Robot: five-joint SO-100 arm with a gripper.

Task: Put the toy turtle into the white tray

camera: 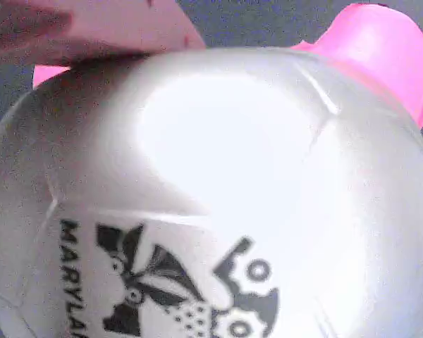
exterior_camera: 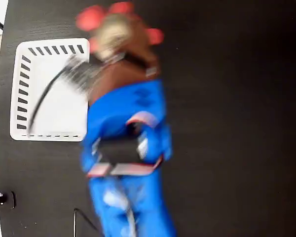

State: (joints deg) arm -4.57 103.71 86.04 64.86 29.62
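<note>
From my remote seat: dark matte bench [exterior_camera: 227, 123] w/ the blue arm [exterior_camera: 126, 163] smeared by motion blur, so I judge it's swinging. The rectangular white plastic tray w/ slotted sides [exterior_camera: 22, 89] lies at left in the fixed view, nothing in it that I can see. The small toy turtle, domed tan shell w/ dark print, red legs [exterior_camera: 111, 32], sits at the arm's tip, just beyond the tray's top-right corner. Wrist view is all shell [camera: 218, 183], v. close. Pincer: can't tell whether clenched on the turtle or slack; jaws hidden. Risks, imo: smooth dome slips out mid-swing; early release lands it on the rim or outside.
</note>
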